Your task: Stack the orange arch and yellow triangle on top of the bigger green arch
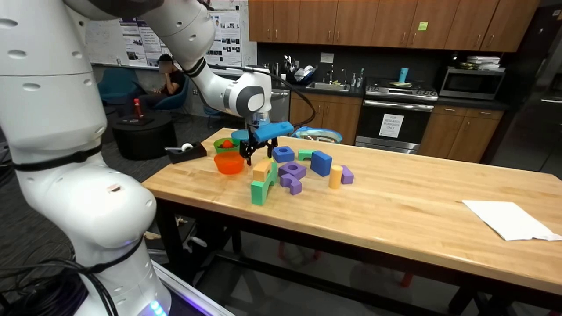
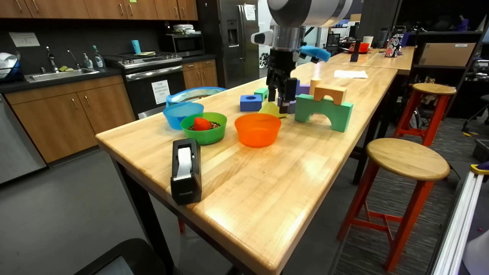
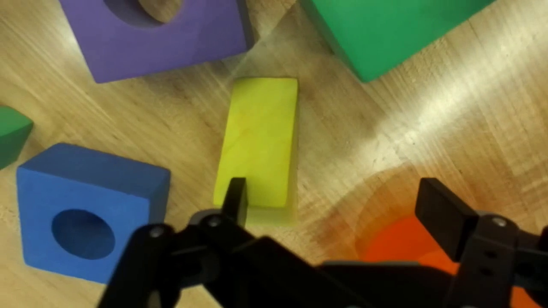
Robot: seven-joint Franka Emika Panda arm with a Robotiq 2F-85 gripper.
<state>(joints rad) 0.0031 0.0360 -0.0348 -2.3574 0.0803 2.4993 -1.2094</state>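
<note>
The empty hand (image 3: pixel 333 192), fingers spread, hovers near the yellow triangle (image 3: pixel 259 141), beside the bigger green arch (image 2: pixel 324 107) carrying the orange arch (image 2: pixel 330 90); descending this off-centre could land one fingertip on the triangle.

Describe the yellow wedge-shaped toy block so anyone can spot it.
On the wooden table, find the big green arch block and the blue block with a round hole. The yellow wedge-shaped block lies between them. Its bright yellow, sloping form, with no hole visible, sets it apart.
</note>
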